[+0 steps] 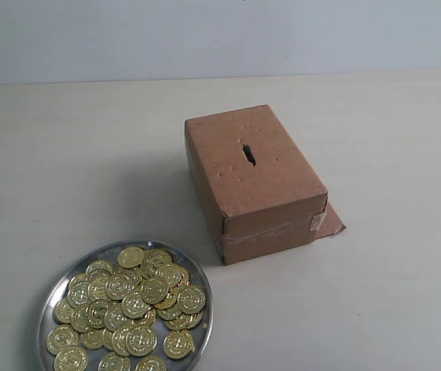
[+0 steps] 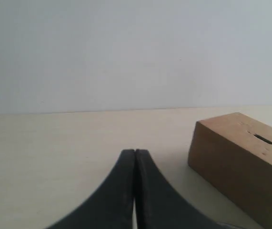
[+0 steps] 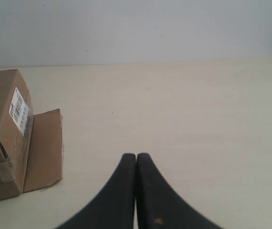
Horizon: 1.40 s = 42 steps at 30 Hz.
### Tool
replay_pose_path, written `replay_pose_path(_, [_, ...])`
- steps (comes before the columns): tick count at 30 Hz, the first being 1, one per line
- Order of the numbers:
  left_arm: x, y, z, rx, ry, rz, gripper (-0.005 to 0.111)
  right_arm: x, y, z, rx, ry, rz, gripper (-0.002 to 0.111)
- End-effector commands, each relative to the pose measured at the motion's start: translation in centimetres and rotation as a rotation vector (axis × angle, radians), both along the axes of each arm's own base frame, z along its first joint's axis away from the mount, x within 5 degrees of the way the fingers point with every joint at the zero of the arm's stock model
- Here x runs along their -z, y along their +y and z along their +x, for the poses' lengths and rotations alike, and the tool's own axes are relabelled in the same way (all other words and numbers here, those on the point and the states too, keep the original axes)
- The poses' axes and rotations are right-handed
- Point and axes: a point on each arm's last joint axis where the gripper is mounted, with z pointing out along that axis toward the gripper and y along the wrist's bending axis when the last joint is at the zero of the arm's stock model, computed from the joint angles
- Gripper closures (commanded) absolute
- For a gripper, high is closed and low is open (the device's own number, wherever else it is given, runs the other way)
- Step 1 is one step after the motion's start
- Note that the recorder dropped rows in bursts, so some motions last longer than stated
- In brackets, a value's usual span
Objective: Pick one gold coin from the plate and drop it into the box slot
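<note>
Plate (image 1: 48, 309) cut off at frame edge; box (image 1: 259, 166) flap (image 1: 333, 225) half hidden.

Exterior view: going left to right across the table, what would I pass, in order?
Round shiny silver metal plate heaped with gold coins → brown rectangular cardboard box → loose cardboard flap at the box's base.

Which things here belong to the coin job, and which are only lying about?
Job: round shiny silver metal plate; gold coins on it; brown cardboard box; narrow dark slot in its top.
Just there: loose cardboard flap; white printed label; pale table.
</note>
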Motion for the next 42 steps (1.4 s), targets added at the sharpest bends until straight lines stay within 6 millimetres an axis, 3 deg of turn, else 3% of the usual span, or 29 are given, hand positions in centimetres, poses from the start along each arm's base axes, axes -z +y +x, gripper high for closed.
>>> replay_pose_path(1, [0.2, 0.3, 0.1, -0.067, 0.006, 0.008, 0.107, 0.0, 0.0, 0.0, 0.005, -0.011, -0.009, 0.108])
replay_pose_path(18, [0.7, 0.1, 0.0, -0.057, 0.063, 0.048, 0.107, 0.0, 0.0, 0.0, 0.005, -0.011, -0.009, 0.108])
replay_pose_path(28, [1.7, 1.0, 0.0, -0.146, 0.174, 0.043, 0.107, 0.0, 0.0, 0.0, 0.005, -0.011, -0.009, 0.108])
replay_pose_path(42, [1.9, 1.5, 0.0, -0.209, 0.203, 0.000, 0.107, 0.0, 0.0, 0.0, 0.005, -0.011, -0.009, 0.108])
